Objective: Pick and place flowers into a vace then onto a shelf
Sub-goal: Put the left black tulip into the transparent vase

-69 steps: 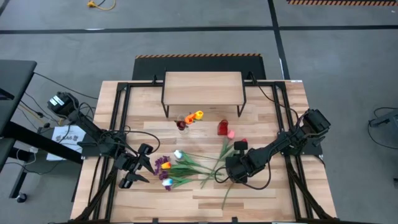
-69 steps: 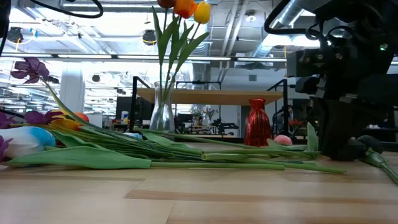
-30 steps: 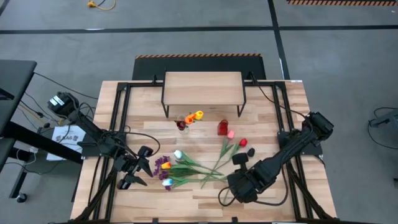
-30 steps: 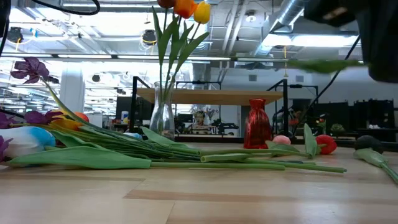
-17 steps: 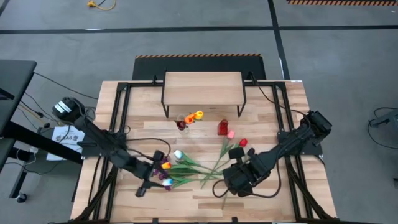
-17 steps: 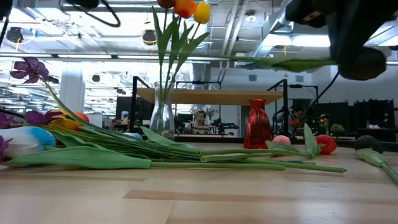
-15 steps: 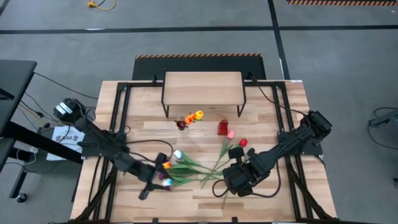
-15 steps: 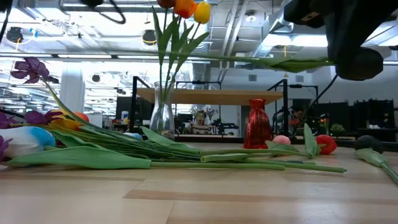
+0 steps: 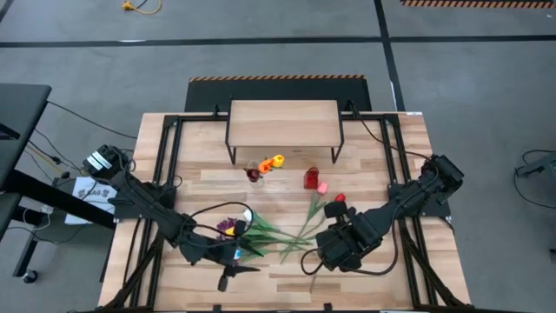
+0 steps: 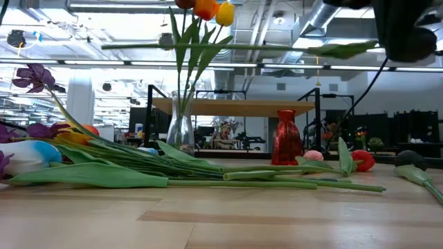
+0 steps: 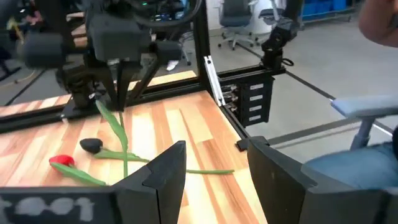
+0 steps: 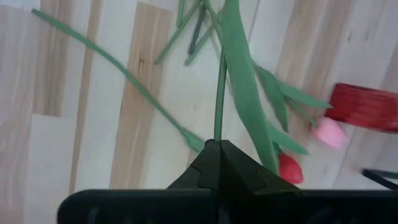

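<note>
Three tulips, orange, yellow and dark red (image 9: 266, 165), stand in the clear glass vase (image 10: 180, 128). Several more green-stemmed flowers (image 9: 278, 230) lie between both grippers. Right gripper (image 12: 217, 148) clamps one green stem (image 12: 219, 106), lifted. Left gripper (image 11: 214, 165) stands half open, empty, above the table's front.

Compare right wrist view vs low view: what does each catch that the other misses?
Right wrist only: the pale plank tabletop seen from above.

Low only: the clear glass vase holding orange and yellow tulips, the wooden-topped black-legged shelf behind it, and the blue-and-white tulip head lying near the camera.

Both: the right gripper holding a green tulip stem, the red ribbed vase and the pink tulip head.
</note>
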Robot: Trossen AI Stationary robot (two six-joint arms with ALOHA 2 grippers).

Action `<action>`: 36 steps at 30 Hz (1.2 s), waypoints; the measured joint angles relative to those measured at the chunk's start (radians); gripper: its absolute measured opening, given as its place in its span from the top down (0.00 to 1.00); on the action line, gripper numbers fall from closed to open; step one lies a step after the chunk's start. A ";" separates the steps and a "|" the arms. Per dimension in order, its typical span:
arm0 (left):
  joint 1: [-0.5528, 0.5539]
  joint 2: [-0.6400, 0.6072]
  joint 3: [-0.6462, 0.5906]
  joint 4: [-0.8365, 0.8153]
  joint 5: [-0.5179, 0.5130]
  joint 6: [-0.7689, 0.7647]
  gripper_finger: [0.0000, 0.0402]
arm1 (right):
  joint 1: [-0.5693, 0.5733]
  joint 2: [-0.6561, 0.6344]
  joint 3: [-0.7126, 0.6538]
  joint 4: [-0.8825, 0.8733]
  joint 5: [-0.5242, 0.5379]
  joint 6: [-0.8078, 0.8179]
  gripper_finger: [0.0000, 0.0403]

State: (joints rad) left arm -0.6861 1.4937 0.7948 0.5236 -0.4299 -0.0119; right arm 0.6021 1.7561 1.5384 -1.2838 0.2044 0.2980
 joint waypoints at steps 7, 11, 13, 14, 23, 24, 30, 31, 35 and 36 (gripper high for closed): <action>0.003 0.000 0.001 -0.019 -0.125 -0.118 0.59 | -0.001 0.000 0.056 -0.017 0.004 -0.089 1.00; 0.029 0.000 0.001 -0.019 -0.132 -0.192 0.59 | -0.016 0.000 0.057 -0.021 0.007 -0.135 1.00; 0.045 0.000 0.001 -0.025 -0.132 -0.230 0.59 | -0.023 0.000 0.057 -0.024 0.012 -0.148 1.00; 0.053 0.000 0.001 -0.033 -0.131 -0.249 0.59 | -0.027 0.000 0.057 -0.024 0.018 -0.157 1.00; 0.074 0.163 0.137 -0.144 -0.072 -0.306 0.59 | -0.039 0.000 0.057 -0.021 0.034 -0.221 1.00; 0.075 0.185 0.176 -0.188 -0.073 -0.306 0.59 | -0.039 0.000 0.057 -0.020 0.033 -0.221 1.00; 0.083 0.288 0.422 -0.503 -0.100 -0.315 0.59 | -0.029 0.000 0.057 -0.021 0.032 -0.227 1.00; 0.086 0.306 0.461 -0.548 -0.103 -0.322 0.59 | -0.024 0.000 0.057 -0.021 0.033 -0.226 1.00; 0.096 0.359 0.585 -0.726 -0.126 -0.352 0.59 | -0.010 0.000 0.057 -0.021 0.032 -0.227 1.00; 0.100 0.372 0.607 -0.749 -0.125 -0.356 0.59 | -0.006 0.000 0.057 -0.019 0.032 -0.227 1.00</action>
State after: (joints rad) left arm -0.5858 1.8654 1.4021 -0.2258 -0.5552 -0.3675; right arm 0.5959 1.7561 1.5959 -1.3025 0.2367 0.0709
